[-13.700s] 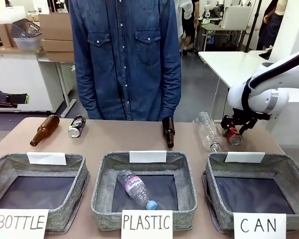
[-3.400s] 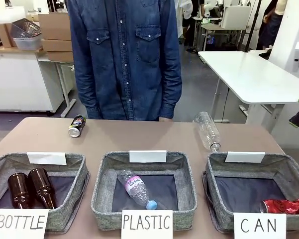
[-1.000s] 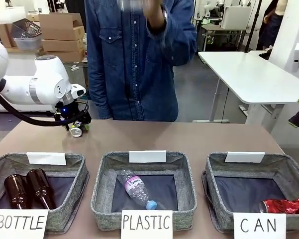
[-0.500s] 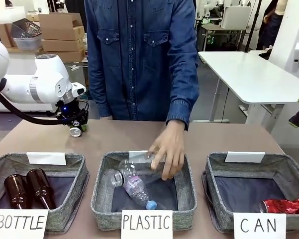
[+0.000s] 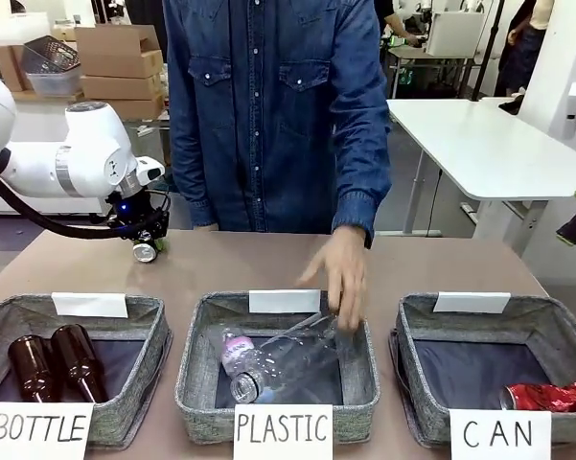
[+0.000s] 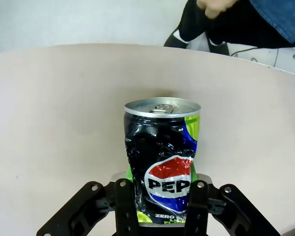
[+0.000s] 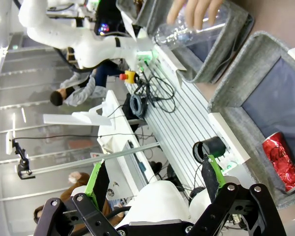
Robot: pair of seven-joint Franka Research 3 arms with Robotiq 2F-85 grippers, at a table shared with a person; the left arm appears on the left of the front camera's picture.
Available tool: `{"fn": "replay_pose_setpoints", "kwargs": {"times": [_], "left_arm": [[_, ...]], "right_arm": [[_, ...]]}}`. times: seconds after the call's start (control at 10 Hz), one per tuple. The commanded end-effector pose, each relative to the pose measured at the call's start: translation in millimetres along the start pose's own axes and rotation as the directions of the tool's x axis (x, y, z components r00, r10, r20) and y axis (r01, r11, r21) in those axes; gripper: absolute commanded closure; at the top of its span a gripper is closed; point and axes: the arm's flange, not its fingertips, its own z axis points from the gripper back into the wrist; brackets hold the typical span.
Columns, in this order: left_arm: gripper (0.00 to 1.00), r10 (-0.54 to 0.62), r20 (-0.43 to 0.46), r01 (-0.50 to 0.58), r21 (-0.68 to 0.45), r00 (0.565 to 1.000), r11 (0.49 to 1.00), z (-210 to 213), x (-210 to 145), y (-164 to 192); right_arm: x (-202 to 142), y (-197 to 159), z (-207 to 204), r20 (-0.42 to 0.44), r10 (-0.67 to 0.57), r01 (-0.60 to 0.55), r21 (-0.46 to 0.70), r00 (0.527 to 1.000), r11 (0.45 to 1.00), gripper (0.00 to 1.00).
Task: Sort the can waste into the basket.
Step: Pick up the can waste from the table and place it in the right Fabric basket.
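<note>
Near the far edge of the table [image 5: 441, 261], toward its left corner, the dark can [image 5: 146, 252] was seen lying on its side, its wall dented and one silver end turned toward the near edge. It was flanked low on its body by the fingers of the left gripper [image 6: 159, 195], which appeared to be pressed against both sides. The can was judged to be pinched but not yet raised from the table top.

The step in hand was taken to be the securing and lifting of this can. A moderate squeeze was called for, since the crumpled wall could be expected to give and let the can twist or slip. A straight lift clear of the surface was advised before any sideways travel.

The CAN basket [image 5: 537, 309] stood at the near right corner, with the red can [image 5: 546, 396] already lying against its right wall. A long crossing was therefore needed, kept high enough to pass over the fabric rims. The person's hand [image 5: 342, 273] was held over the PLASTIC basket [image 5: 194, 374] at the middle of the near edge, touching a clear bottle [image 5: 288, 359], so a path along the far side was judged safer. Release was best made low over the dark bottom.

The right gripper [image 7: 154, 182] was spread wide, with nothing between its pads.
</note>
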Motion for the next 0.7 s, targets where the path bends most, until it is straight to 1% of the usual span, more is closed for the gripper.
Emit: {"fn": "replay_pose_setpoints", "kwargs": {"times": [0.0,0.1,0.2,0.3,0.4,0.5,0.6], "left_arm": [[1.0,-0.026,-0.001,0.026,-0.059,1.0,0.998,33.0,-25.2,14.6],[1.0,-0.099,0.051,0.105,-0.129,0.994,0.986,79.8,-61.6,26.9],[1.0,-0.273,0.164,0.305,-0.217,0.948,0.927,144.3,-128.6,34.3],[1.0,-0.412,0.296,0.486,-0.247,0.862,0.839,189.6,-194.7,37.1],[1.0,-0.528,0.404,0.642,-0.23,0.747,0.732,215.6,-258.3,35.6],[1.0,-0.688,0.479,0.834,-0.226,0.545,0.503,227.2,-313.0,31.0],[1.0,-0.803,0.521,0.957,-0.179,0.291,0.231,228.2,-357.3,29.3]], "right_arm": [[-3.3,-1.0,2.6,-0.012,0.017,-0.018,-0.009,1.0,1.0,0.0],[-3.3,-1.0,2.6,-0.012,0.017,-0.018,-0.009,1.0,1.0,0.0],[-3.3,-1.0,2.6,-0.012,0.017,-0.018,-0.009,1.0,1.0,0.0],[-3.3,-1.0,2.6,-0.012,0.017,-0.018,-0.009,1.0,1.0,0.0],[-3.3,-1.0,2.6,-0.012,0.017,-0.018,-0.009,1.0,1.0,0.0],[-3.3,-1.0,2.6,-0.012,0.017,-0.018,-0.009,1.0,1.0,0.0],[-3.3,-1.0,2.6,-0.012,0.017,-0.018,-0.009,1.0,1.0,0.0]]}}
